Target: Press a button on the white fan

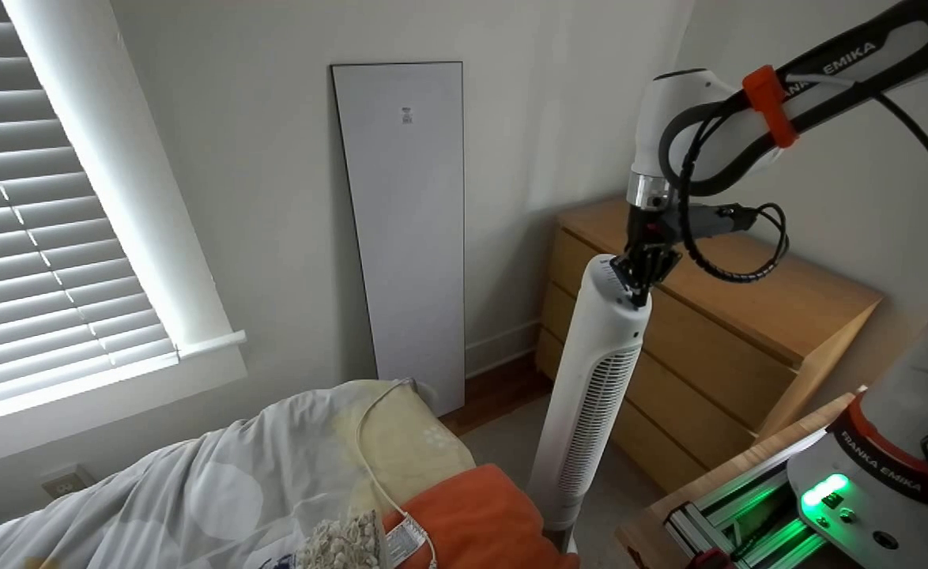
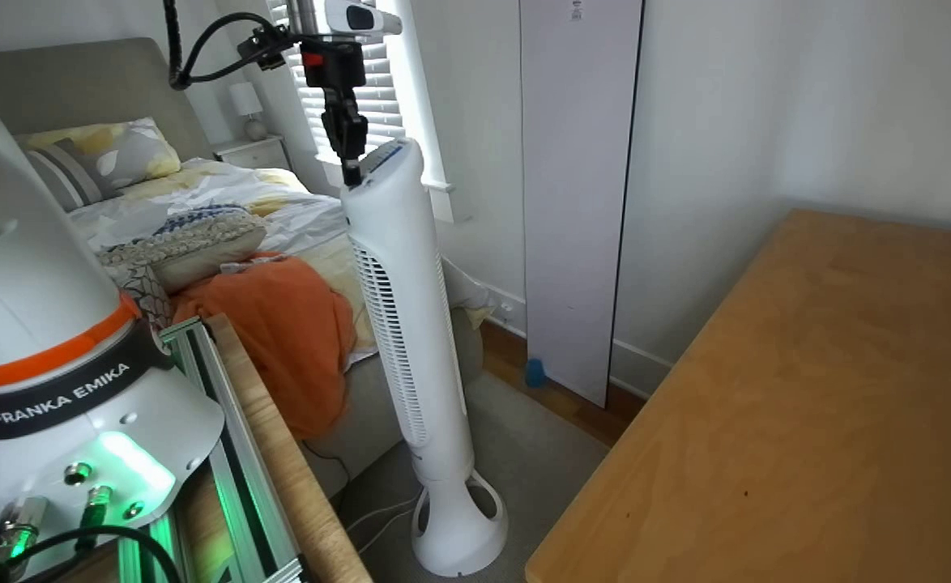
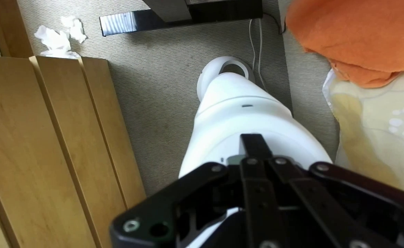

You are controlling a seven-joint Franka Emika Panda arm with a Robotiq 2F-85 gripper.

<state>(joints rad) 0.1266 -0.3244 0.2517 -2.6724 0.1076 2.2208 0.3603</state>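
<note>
The white fan [image 1: 567, 371] is a slim tower with a slanted top. It stands upright on its base in an exterior view [image 2: 443, 340], and its body shows below the gripper in the wrist view [image 3: 234, 103]. My gripper [image 1: 639, 299] points down over the fan's top, at the lower edge of the slanted face. Its fingertips are together with nothing between them, as the wrist view [image 3: 255, 143] shows. In an exterior view the tips [image 2: 351, 174] are at or just above the top; I cannot tell if they touch. The fan's buttons are mostly hidden or too small to make out.
A wooden dresser [image 2: 767, 421] stands beside the fan. A bed with an orange blanket [image 2: 281, 340] is on the fan's other side. A flat white panel [image 1: 413, 221] leans on the wall. Cords [image 3: 260, 51] lie on the floor near the fan's base.
</note>
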